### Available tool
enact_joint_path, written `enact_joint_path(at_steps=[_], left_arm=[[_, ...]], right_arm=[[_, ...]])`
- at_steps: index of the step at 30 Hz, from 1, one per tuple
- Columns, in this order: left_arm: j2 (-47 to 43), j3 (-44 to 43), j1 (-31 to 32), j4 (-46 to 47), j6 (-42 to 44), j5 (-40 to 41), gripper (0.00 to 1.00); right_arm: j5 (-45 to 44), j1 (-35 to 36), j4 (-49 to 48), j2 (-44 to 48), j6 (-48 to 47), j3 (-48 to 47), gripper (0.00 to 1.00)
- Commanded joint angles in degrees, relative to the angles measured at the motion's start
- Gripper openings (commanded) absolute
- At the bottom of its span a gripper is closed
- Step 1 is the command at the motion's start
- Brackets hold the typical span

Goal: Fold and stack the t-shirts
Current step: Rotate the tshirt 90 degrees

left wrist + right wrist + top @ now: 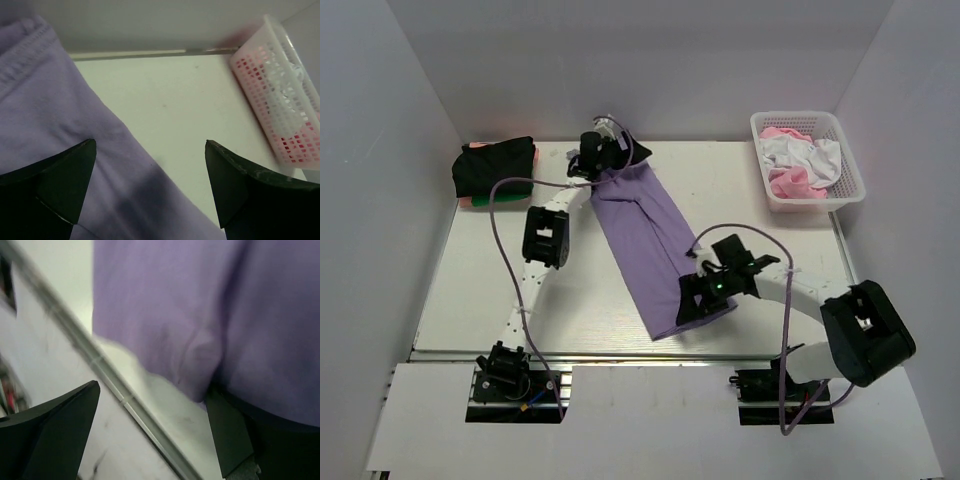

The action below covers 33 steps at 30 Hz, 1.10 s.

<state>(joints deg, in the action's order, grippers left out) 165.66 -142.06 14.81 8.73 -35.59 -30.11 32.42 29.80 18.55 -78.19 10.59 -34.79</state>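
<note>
The lavender t-shirt (645, 235) lies folded into a long strip, running from the far middle of the table to the near edge. My left gripper (607, 160) is open over its far end; the cloth (45, 115) fills the left of the left wrist view, under the left finger. My right gripper (705, 298) is open at the shirt's near end; the cloth's corner (200, 315) lies against the right finger. A stack of folded shirts, black on top with green and pink below (495, 168), sits at the far left.
A white lattice basket (767, 190) with pink and white clothes stands at the far right; it also shows in the left wrist view (285, 100). The table's near edge rail (115, 385) runs just below the right gripper. White walls enclose the table.
</note>
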Motion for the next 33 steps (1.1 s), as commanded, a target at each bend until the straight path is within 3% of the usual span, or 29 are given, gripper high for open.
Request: enact_joint_path(at_steps=[1, 4, 9, 14, 16, 21, 26, 30, 33], left_arm=[[6.24, -4.28, 6.63, 8.19, -5.19, 5.49, 1.00], [3.36, 2.65, 8.92, 13.67, -3.00, 11.99, 1.00], [5.02, -0.32, 9.54, 13.68, -1.57, 14.80, 1.00], [5.55, -0.41, 10.06, 15.36, -2.11, 14.11, 1.00], [3.80, -0.41, 10.06, 14.39, 1.56, 14.11, 1.00], [-8.12, 0.12, 10.06, 9.30, 9.39, 17.54, 1.00], [-22.38, 1.17, 10.06, 6.48, 14.74, 17.37, 1.00], [-32.93, 3.71, 10.06, -0.28, 16.52, 15.78, 1.00], [-40.30, 9.06, 9.54, -9.39, 17.75, 14.47, 1.00]], right_arm=[[10.87, 7.70, 8.97, -2.75, -8.55, -3.17, 0.90], [10.38, 13.16, 10.09, -12.02, -15.58, -11.13, 0.90], [12.93, 17.82, 8.37, -21.72, -19.56, -21.89, 0.90], [11.97, 20.91, 3.35, -23.50, -16.06, -27.17, 0.90], [11.52, 22.05, 3.16, -23.06, -15.78, -28.40, 0.90], [-6.10, 22.50, 5.26, -15.78, -12.09, -28.58, 0.90], [-17.99, 21.97, 6.33, -4.44, -4.20, -25.78, 0.90], [-39.47, 21.79, 7.20, 6.18, 3.89, -20.77, 0.90], [-44.73, 21.61, 6.86, 11.91, 8.13, -15.76, 0.90]])
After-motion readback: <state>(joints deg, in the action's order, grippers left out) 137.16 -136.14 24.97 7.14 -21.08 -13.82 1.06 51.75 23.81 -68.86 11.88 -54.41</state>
